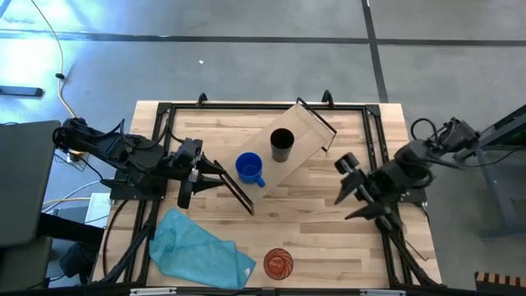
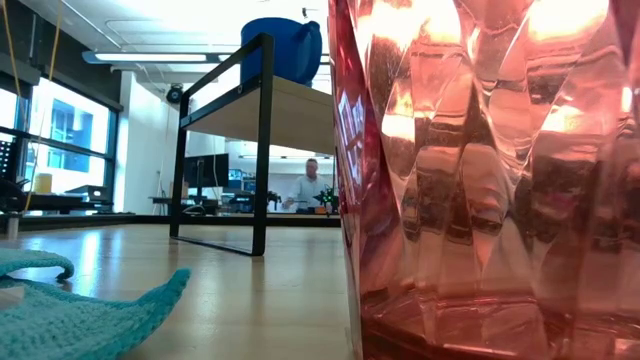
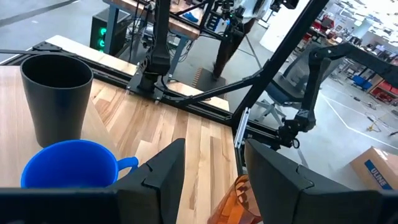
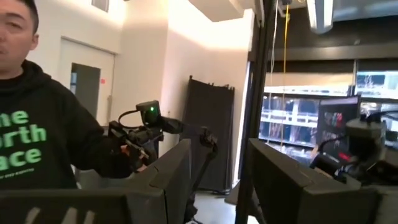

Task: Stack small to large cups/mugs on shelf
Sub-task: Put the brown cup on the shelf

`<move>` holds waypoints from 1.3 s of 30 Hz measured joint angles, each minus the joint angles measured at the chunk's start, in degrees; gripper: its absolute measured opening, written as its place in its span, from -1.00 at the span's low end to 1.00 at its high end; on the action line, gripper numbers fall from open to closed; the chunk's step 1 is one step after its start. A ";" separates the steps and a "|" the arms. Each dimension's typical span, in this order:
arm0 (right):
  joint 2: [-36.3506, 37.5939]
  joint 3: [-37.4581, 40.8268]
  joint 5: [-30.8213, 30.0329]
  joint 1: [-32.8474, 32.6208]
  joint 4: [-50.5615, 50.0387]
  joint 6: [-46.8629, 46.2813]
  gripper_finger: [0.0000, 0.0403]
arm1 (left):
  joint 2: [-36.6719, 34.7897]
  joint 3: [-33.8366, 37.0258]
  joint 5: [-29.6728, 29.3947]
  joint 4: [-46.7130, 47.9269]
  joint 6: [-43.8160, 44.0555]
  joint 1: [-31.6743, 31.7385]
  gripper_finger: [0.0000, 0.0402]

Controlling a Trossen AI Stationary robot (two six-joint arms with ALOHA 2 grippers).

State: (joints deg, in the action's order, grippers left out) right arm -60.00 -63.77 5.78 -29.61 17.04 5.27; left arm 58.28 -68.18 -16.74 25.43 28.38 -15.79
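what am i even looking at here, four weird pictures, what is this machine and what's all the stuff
It is a robot with two dark arms at a wooden table, each ending in a two-finger gripper. The high view looks straight down. The low view sits at table height. The other two come from cameras on the wrists.

The left gripper is beside the shelf, a light board on black frames. A blue mug and a black cup stand on it. An orange tumbler stands near the table's front edge, so close to the low camera that it fills half of that view. A teal cloth lies beside it.

The right gripper is moving off to the side. Both are open, holding nothing. A person shows in the right wrist view.
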 joint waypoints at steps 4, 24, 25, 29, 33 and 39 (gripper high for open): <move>-1.47 0.00 4.72 3.80 -0.02 -3.04 -0.25 | 0.00 0.02 0.04 0.00 0.00 -0.02 -0.22; -3.71 3.19 8.92 10.57 -10.79 -15.49 -0.25 | 0.00 0.02 0.03 0.02 0.00 -0.02 -0.22; -3.35 5.40 8.22 10.35 -8.15 -16.23 -0.25 | 0.00 0.02 0.03 0.02 0.00 -0.02 -0.22; -0.77 16.42 6.99 9.54 9.24 -21.19 -0.25 | 0.00 0.02 0.03 0.01 0.02 -0.02 -0.22; 1.84 25.52 2.47 9.14 20.84 -27.52 -0.25 | 0.00 0.02 0.03 0.02 0.02 -0.02 -0.22; 1.90 28.69 -4.48 4.22 20.96 -30.31 -0.25 | 0.00 0.01 0.02 0.04 0.03 -0.02 -0.22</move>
State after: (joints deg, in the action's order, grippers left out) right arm -58.10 -35.08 1.30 -25.39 37.99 -25.04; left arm 58.28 -68.17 -16.72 25.47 28.41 -15.81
